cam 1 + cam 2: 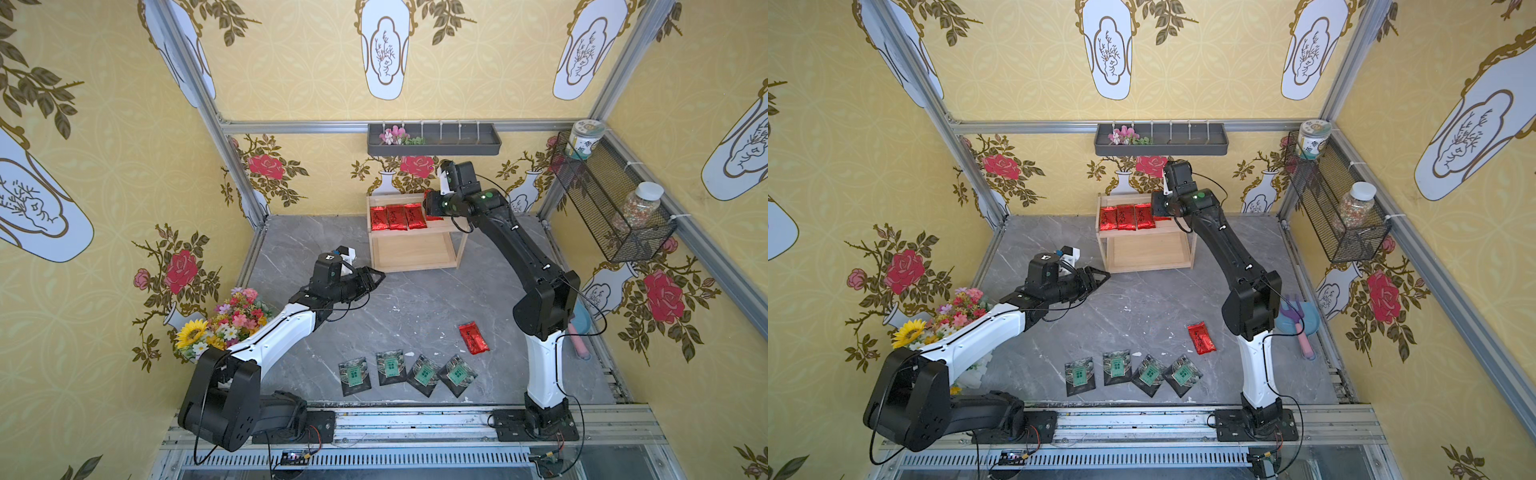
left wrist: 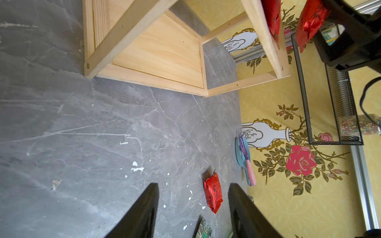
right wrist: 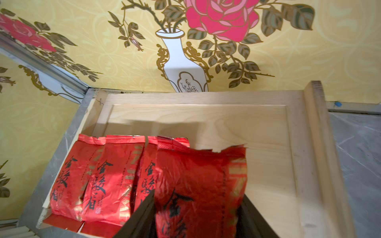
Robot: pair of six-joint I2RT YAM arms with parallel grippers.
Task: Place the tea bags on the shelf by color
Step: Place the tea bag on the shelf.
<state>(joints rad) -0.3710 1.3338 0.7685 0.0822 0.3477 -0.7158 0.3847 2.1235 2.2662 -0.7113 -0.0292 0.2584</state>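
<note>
Pinching a red sachet [image 3: 198,181] between its jaws, the right gripper [image 3: 198,206] hangs over the right part of the top tier of the shelf [image 1: 415,253], which stands at the far side of the table [image 1: 415,299]. Three other sachets [image 1: 397,217] lie side by side on that tier, just left of the held one. The left gripper [image 1: 376,276] hovers above the table, near and left of the shelf, its jaws spread with nothing between them. A loose sachet [image 1: 474,338] lies on the table at the near right. Four green packets [image 1: 423,374] lie in a row along the near edge.
</note>
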